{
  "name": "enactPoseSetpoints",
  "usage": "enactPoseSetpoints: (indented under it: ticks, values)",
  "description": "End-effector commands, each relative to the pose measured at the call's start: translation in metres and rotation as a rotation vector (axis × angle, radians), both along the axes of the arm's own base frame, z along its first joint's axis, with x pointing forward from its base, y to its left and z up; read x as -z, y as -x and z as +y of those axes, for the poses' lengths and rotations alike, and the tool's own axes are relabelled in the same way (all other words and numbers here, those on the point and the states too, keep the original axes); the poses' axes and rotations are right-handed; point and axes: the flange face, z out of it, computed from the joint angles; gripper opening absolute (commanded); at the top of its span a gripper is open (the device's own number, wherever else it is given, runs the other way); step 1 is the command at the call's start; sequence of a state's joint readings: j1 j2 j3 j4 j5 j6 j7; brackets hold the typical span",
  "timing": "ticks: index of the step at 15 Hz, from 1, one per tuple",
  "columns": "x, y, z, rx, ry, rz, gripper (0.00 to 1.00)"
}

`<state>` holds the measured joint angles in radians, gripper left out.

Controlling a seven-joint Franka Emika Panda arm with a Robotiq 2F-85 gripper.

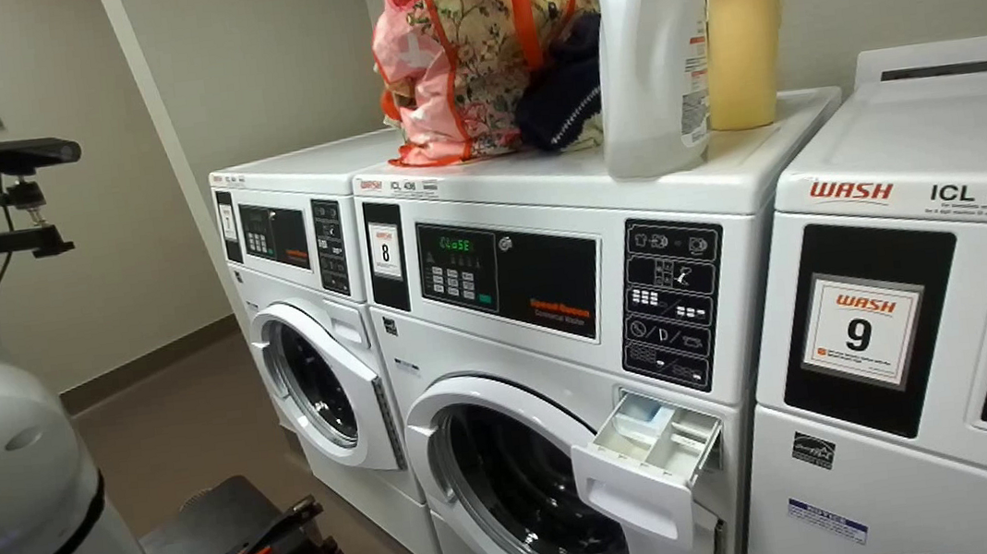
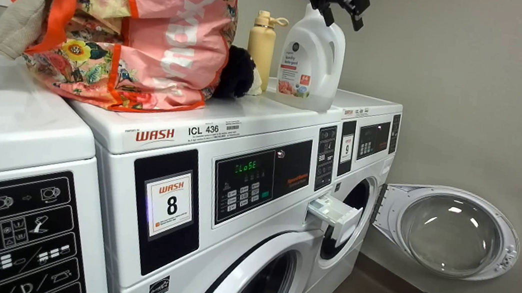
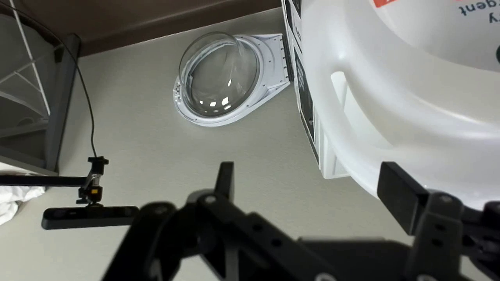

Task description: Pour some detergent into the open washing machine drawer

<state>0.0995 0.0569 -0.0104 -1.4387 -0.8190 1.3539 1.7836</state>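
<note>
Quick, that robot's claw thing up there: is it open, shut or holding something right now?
Gripper: open, its fingers spread wide, holding nothing; the jug stands on a washer.

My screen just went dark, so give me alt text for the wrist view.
The open black claw spans the bottom, one fingertip overlapping the big whitish detergent jug at upper right; contact is unclear. The jug's label lettering appears upside down. Beyond, a round washer door hangs open before a gray wall.
</note>
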Motion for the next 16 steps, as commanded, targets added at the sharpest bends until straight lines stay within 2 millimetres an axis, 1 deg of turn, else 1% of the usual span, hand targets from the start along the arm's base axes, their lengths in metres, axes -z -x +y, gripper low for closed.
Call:
enactPoseSetpoints:
  ticks: [1, 2, 5, 10, 13, 16]
  values:
    - [-0.011, 0.019, 0.007, -0.054, -0.068, 0.029, 0.98]
    - [-0.016, 0.024, 0.008, -0.064, -0.079, 0.031, 1.00]
    - [-0.033, 0.039, 0.011, -0.094, -0.116, 0.033, 1.00]
    - [-0.060, 0.071, 0.013, -0.096, -0.154, 0.039, 1.00]
    - [-0.067, 0.087, 0.013, -0.098, -0.188, 0.081, 1.00]
    - [-0.072, 0.096, 0.013, -0.120, -0.205, 0.103, 1.00]
